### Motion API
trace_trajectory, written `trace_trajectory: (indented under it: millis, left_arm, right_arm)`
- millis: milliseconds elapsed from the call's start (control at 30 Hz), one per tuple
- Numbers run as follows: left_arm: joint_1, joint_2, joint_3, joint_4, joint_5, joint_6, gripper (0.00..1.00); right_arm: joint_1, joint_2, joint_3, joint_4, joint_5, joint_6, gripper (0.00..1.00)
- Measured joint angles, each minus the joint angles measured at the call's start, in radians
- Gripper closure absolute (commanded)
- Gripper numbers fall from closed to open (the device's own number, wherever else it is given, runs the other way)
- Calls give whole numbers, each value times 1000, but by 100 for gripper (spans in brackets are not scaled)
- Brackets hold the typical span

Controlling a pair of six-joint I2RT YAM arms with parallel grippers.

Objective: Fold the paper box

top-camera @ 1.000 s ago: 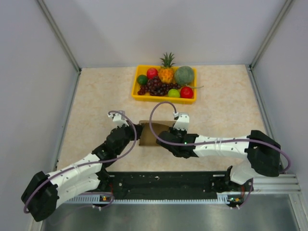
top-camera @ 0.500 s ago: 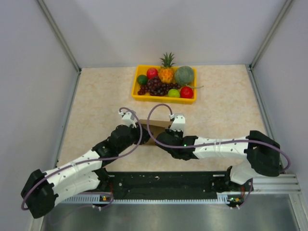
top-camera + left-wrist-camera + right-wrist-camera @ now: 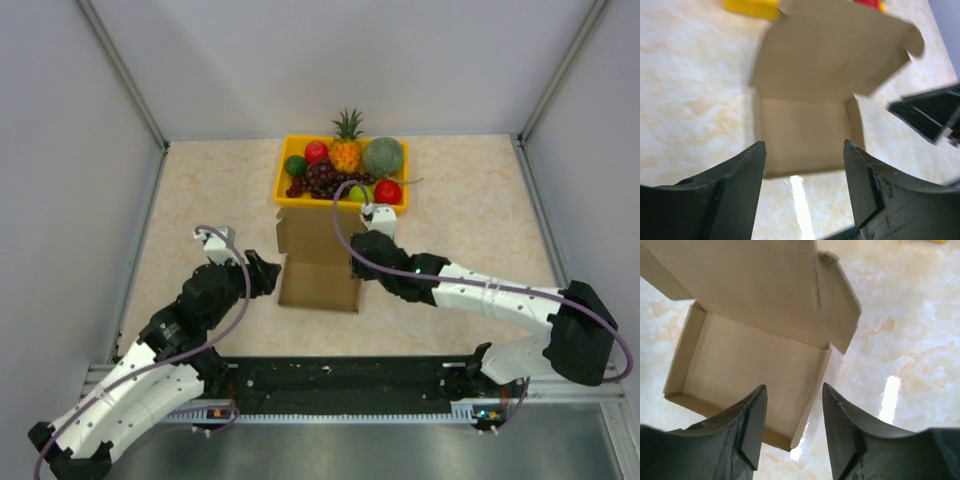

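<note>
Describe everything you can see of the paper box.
The paper box is plain brown cardboard, its walls folded up into a shallow, empty tray. The lid stands open, hinged at the far wall, with small side flaps, tilted back toward the yellow fruit tray. It sits flat on the beige marbled table, between the left tool and the right tool, both open, neither gripping it.

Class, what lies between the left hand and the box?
Nothing but bare table. In the left wrist view, the open left hand faces the box with only tabletop between.
</note>
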Motion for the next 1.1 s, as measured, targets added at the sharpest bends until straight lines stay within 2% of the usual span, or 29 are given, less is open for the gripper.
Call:
trace_trajectory:
  millis: [100, 167, 267, 367, 500, 633, 867, 1033, 1100]
  left_arm:
    - [137, 20, 65, -45, 15, 39, 23]
    - [280, 87, 110, -47, 94, 73, 22]
    - [508, 240, 154, -5, 285, 139, 24]
    - [616, 399, 175, 52, 455, 216, 27]
    - [629, 584, 234, 118, 667, 328, 28]
    - [627, 706, 296, 188, 814, 401, 30]
    - [627, 805, 362, 202, 847, 566, 32]
    - [626, 878, 389, 201, 892, 640, 49]
    - [626, 900, 397, 201, 909, 661, 51]
  right_arm:
    - [-136, -62, 0, 1, -184, -96, 44]
    - [-245, -103, 1, 3, -303, -168, 42]
    - [-360, -150, 3, 3, -439, -275, 38]
    - [-457, -183, 10, 4, -620, -362, 38]
    - [-564, -130, 71, 3, -835, -448, 41]
    - [-576, -35, 114, 4, -954, -499, 41]
    - [-576, 57, 121, -23, -997, -561, 46]
    - [-576, 101, 148, -35, -1009, -592, 56]
    - [-576, 114, 154, -39, -1015, -599, 58]
